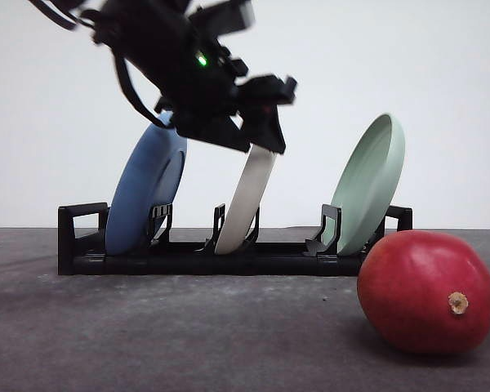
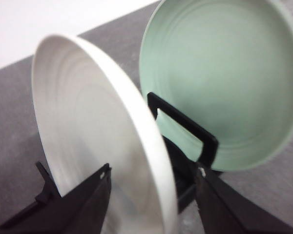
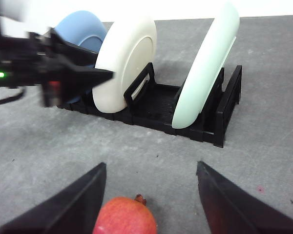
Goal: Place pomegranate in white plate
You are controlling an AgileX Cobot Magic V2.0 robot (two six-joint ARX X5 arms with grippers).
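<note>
The pomegranate [image 1: 425, 291] lies on the grey table at the front right, its tan stem nub facing the camera. The white plate [image 1: 247, 200] stands on edge in the middle slot of a black rack [image 1: 229, 260]. My left gripper [image 1: 263, 137] reaches down from the upper left to the plate's top edge. In the left wrist view the left gripper [image 2: 153, 169] is open, its fingers [image 2: 88, 204] straddling the white plate [image 2: 88, 126] at its rim. My right gripper [image 3: 151, 165] is open, and the pomegranate [image 3: 125, 217] sits well below its fingers, apart from both.
A blue plate [image 1: 147, 189] stands in the rack's left slot and a pale green plate [image 1: 369, 181] in its right slot, just behind the pomegranate. Bare grey table [image 1: 188, 335] stretches in front of the rack. The left arm [image 3: 44, 73] shows beside the rack in the right wrist view.
</note>
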